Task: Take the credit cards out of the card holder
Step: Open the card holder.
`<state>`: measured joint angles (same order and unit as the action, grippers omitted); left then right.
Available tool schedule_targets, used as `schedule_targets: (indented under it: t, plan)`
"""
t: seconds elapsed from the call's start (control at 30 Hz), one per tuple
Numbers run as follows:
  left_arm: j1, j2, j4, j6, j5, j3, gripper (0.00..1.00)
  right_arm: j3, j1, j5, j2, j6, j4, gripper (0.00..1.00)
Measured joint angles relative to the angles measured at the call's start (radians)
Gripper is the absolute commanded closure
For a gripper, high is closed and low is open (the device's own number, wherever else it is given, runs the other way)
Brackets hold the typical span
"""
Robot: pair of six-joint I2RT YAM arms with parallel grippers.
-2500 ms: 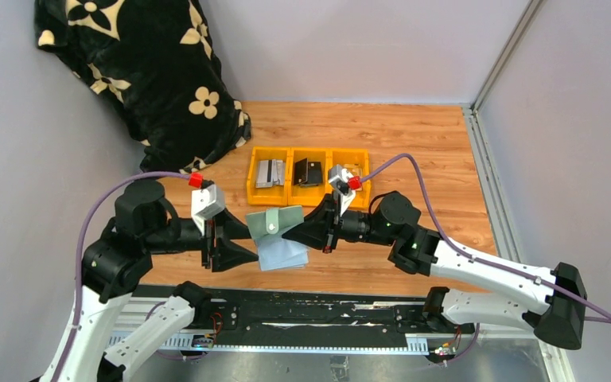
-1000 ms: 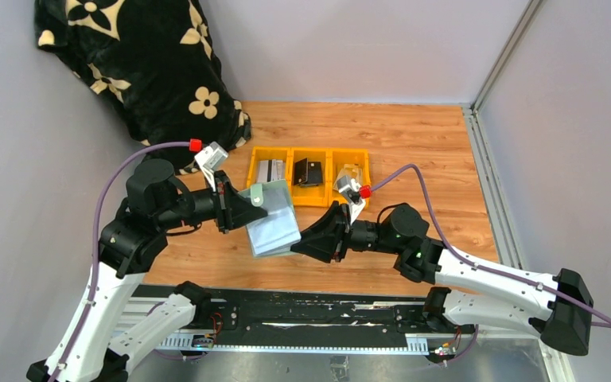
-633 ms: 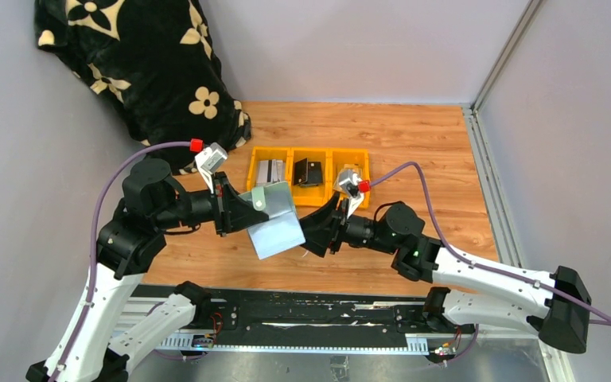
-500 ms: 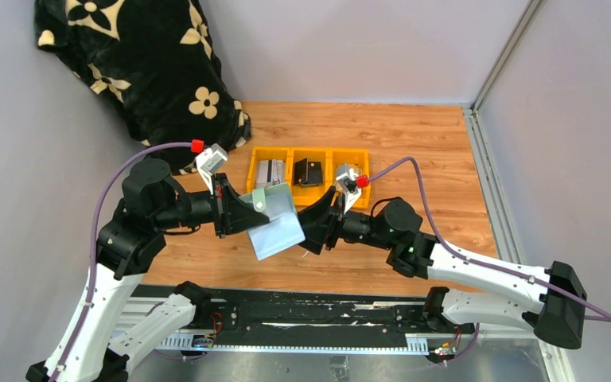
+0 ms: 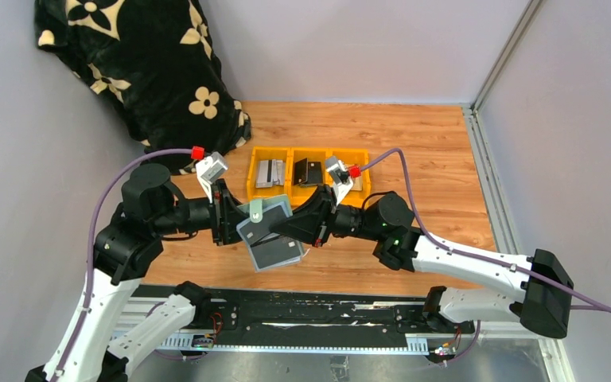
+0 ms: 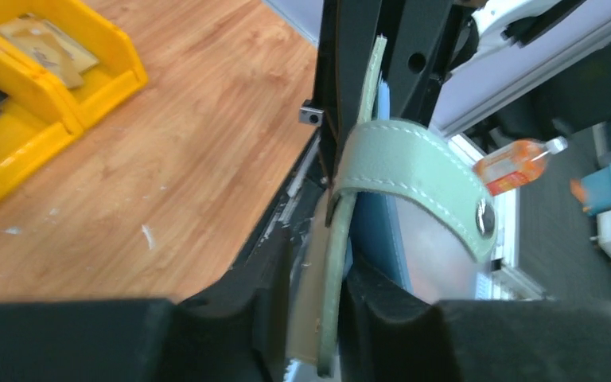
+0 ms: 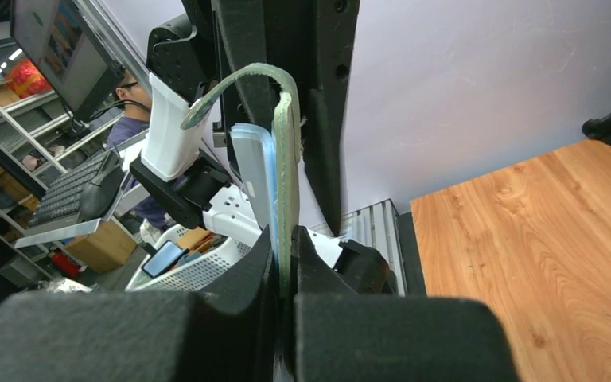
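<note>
The grey-green card holder [image 5: 264,220] hangs in the air between my two grippers, above the table's near part. Its dark grey inner panel [image 5: 275,251] faces up below the green flap. My left gripper [image 5: 236,225] is partly open at its left edge; in the left wrist view [image 6: 322,322] the green leaf [image 6: 332,263] stands edge-on between the fingers, with the snap tab [image 6: 422,171] curling over. My right gripper [image 5: 290,228] is shut on the right edge; its wrist view [image 7: 285,274] shows the green flap [image 7: 288,151] pinched, a pale blue panel [image 7: 253,171] against it. Dark grey cards show clearly in the holder in the top view.
A row of three yellow bins [image 5: 252,189] stands behind the grippers, with small items in them; they also show in the left wrist view [image 6: 87,83]. A black flowered blanket [image 5: 143,72] fills the back left corner. The black rail [image 5: 302,306] runs along the near edge.
The card holder is still held up. My right gripper has moved in and shut on its right edge. The holder has turned, its dark inner side now up.
</note>
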<state>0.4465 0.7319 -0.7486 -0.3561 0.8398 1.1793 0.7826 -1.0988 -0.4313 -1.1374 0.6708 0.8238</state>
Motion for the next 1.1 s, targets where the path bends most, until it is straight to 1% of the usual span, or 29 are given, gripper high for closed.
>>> schedule_targets:
  t: [0.1, 0.23, 0.3, 0.37, 0.47, 0.53, 0.67, 0.73, 0.83, 0.87, 0.9, 1.0, 1.1]
  plan:
    - [0.001, -0.006, -0.034, 0.042, -0.064, 0.023, 0.57, 0.0, 0.0, -0.006, 0.003, 0.026, 0.0, 1.0]
    - [0.002, -0.007, -0.09, 0.128, -0.196, 0.107, 0.5, -0.002, 0.006, -0.001, 0.024, 0.032, -0.025, 1.0]
    - [0.002, -0.006, -0.105, 0.169, -0.235, 0.16, 0.47, -0.002, 0.006, -0.006, 0.041, 0.023, -0.057, 1.0]
    - [0.001, 0.005, -0.116, 0.193, -0.227, 0.199, 0.45, -0.002, 0.006, -0.025, 0.051, 0.008, -0.095, 1.0]
    - [0.001, 0.023, -0.129, 0.205, -0.163, 0.207, 0.45, 0.014, 0.006, -0.059, 0.047, -0.029, -0.199, 1.0]
    - [0.001, 0.034, -0.151, 0.215, -0.116, 0.185, 0.44, 0.043, 0.006, -0.078, 0.04, -0.056, -0.278, 1.0]
    - [0.001, 0.05, -0.208, 0.249, -0.025, 0.12, 0.44, 0.157, 0.006, -0.121, 0.02, -0.13, -0.458, 1.0]
    - [0.001, 0.043, -0.229, 0.268, -0.006, 0.089, 0.44, 0.206, 0.006, -0.142, 0.012, -0.158, -0.514, 1.0]
    - [0.001, 0.022, -0.243, 0.286, 0.013, 0.048, 0.5, 0.289, 0.01, -0.186, -0.021, -0.207, -0.619, 1.0]
    - [0.001, 0.013, -0.251, 0.292, 0.016, 0.037, 0.53, 0.323, 0.013, -0.211, -0.043, -0.225, -0.66, 1.0]
    - [0.001, 0.005, -0.258, 0.295, 0.019, 0.034, 0.58, 0.348, 0.013, -0.232, -0.062, -0.24, -0.688, 1.0]
    - [0.001, -0.001, -0.267, 0.298, 0.041, 0.034, 0.68, 0.406, 0.016, -0.294, -0.111, -0.275, -0.748, 1.0]
    - [0.001, 0.002, -0.279, 0.296, 0.065, 0.034, 0.75, 0.443, 0.023, -0.349, -0.145, -0.312, -0.802, 1.0]
